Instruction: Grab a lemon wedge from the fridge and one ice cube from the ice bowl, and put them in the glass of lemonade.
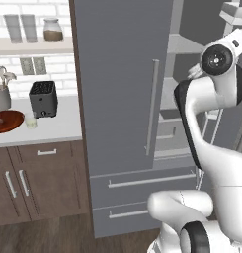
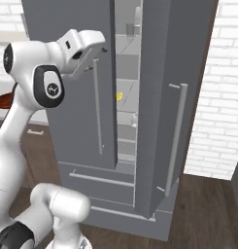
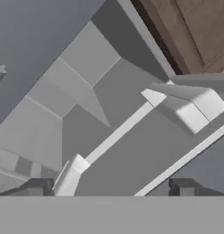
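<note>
Dark pincer tips [image 3: 111, 186] spread wide, nothing between them, aimed at the inner side of the open fridge door, whose white shelf rail runs on a slant across the hand view. White hand [image 2: 84, 46] raised high beside the left fridge door, close to the top of that door's long vertical handle [image 2: 97, 107].

Grey fridge [image 1: 120, 99] standing with its right door swung partly out, leaving a gap onto pale shelves. Tiny yellow lemon wedge [image 2: 119, 96] lying on a middle shelf inside that gap, well below and to the right of the hand, untouched. Two drawers with horizontal handles [image 1: 151, 181] beneath the doors, both shut.

Farther left, on the white surface [image 1: 58, 129]: small glass of lemonade [image 1: 30, 121] just in front of a black toaster [image 1: 43, 99]; wide reddish-brown ice bowl [image 1: 6, 121] just left of the glass, its contents too small to make out; grey cup of utensils [image 1: 2, 98] behind the bowl. Brown cabinets [image 1: 38, 180] under the surface. Two tall clear glasses [image 1: 20, 27] and a jar [image 1: 53, 29] up on a wall shelf, against white brick.
</note>
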